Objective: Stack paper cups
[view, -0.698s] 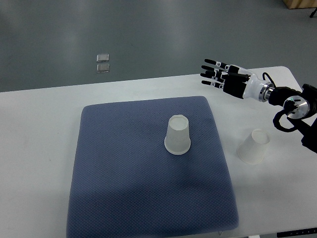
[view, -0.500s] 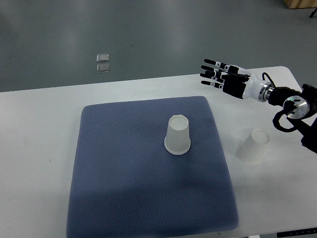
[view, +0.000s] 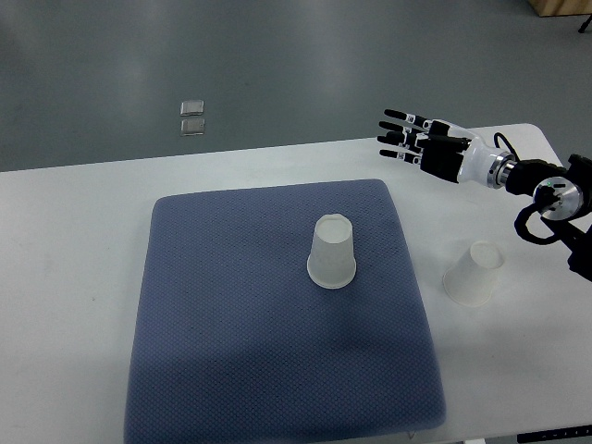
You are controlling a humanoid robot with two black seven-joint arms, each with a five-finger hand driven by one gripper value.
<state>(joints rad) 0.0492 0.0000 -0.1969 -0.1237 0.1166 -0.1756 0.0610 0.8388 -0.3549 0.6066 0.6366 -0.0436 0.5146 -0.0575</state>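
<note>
- Right hand (view: 427, 150) raised over the far right part of the white bench (view: 74, 240), arm entering from the right edge; fingers (view: 400, 129) spread and straight, pointing toward the picture's left, holding nothing.
- Loose cup (view: 473, 273) resting mouth-down on bare bench, just off the right edge of the blue mat (view: 231, 370), tilted so its closed base leans up and to the right.
- From the hand, down the picture and slightly right: nearer the robot, well apart, nothing in between.
- Target cup (view: 331, 252) upright but inverted near the mat's middle, base on top, left of the loose cup and clear of it.
- Long axis of the loose cup roughly upright with a lean; probably best taken from the side around its wall, with the hand turned downward first.
- Only the right arm in view, so nearer by default; no left arm showing.
- Likely order: reach back toward the loose cup, grasp, lift, carry left over the mat, lower over the target cup's base.
- Not yet begun: both cups separate, neither touched.
</note>
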